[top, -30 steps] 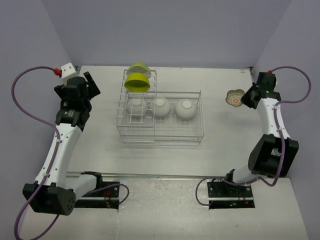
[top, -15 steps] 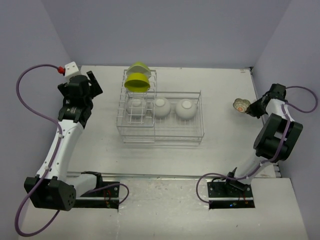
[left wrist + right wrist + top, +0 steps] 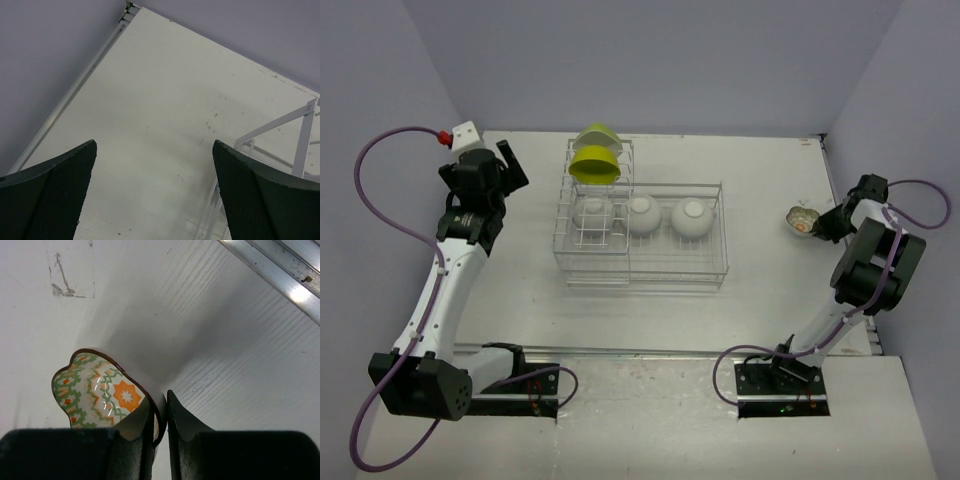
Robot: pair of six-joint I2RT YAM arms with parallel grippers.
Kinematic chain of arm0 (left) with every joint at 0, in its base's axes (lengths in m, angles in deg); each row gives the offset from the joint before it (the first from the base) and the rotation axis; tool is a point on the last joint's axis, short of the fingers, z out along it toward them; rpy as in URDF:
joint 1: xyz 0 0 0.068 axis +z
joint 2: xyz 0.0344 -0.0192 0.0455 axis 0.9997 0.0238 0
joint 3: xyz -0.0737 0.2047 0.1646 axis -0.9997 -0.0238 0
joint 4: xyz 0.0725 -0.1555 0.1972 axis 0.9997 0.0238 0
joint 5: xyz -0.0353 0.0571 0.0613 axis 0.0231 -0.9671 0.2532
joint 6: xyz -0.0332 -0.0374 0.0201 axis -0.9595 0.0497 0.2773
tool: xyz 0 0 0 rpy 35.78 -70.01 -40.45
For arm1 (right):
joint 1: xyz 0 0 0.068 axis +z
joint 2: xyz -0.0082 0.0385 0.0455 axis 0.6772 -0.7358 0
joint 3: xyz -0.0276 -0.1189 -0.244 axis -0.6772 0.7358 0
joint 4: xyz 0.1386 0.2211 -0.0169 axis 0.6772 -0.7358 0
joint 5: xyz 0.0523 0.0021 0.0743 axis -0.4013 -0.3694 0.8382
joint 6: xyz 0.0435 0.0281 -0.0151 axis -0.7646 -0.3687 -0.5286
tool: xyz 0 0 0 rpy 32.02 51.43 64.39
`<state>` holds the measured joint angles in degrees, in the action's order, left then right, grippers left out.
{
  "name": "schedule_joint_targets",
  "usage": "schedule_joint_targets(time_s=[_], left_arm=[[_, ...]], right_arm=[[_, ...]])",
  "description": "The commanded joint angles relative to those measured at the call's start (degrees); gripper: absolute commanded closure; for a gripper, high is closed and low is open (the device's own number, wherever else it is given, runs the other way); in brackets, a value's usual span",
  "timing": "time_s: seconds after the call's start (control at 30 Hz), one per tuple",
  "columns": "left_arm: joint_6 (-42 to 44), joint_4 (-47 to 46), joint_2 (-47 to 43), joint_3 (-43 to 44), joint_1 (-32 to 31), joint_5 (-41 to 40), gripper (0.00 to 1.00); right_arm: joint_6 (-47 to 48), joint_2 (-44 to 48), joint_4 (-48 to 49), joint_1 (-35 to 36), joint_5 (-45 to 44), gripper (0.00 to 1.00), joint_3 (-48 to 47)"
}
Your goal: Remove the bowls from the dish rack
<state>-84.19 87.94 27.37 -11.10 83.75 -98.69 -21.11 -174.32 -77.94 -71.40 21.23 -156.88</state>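
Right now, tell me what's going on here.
The right gripper is shut on the rim of the patterned bowl, well to the right of the dish rack. The left gripper hangs open and empty by the rack's left end. Three white bowls and two lime-yellow bowls sit in the rack.

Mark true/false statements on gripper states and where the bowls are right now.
1. The right gripper is shut on the patterned bowl, pinching its rim. True.
2. The left gripper is shut on a bowl. False: its jaws stand wide apart with nothing between them.
3. Three white bowls are in the dish rack. True.
4. The lime-yellow bowls are outside the dish rack. False: both sit in its taller end section.
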Motion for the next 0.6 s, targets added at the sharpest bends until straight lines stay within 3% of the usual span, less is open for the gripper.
schedule_joint_targets(time_s=[0.0,0.23,0.57], left_arm=[[0.5,-1.9,-0.4,2.1,0.2,0.8,0.03],[-0.6,-2.2,-0.2,1.9,0.2,2.2,0.03],[-1.5,-2.4,-0.7,1.8,0.2,4.1,0.04]], right_arm=[[-0.4,-0.7,1.3,-0.3,0.0,0.98,-1.0],[0.5,1.3,2.6,0.6,-0.5,0.81,1.2],[1.3,3.4,2.2,2.0,-0.6,0.74,0.6]])
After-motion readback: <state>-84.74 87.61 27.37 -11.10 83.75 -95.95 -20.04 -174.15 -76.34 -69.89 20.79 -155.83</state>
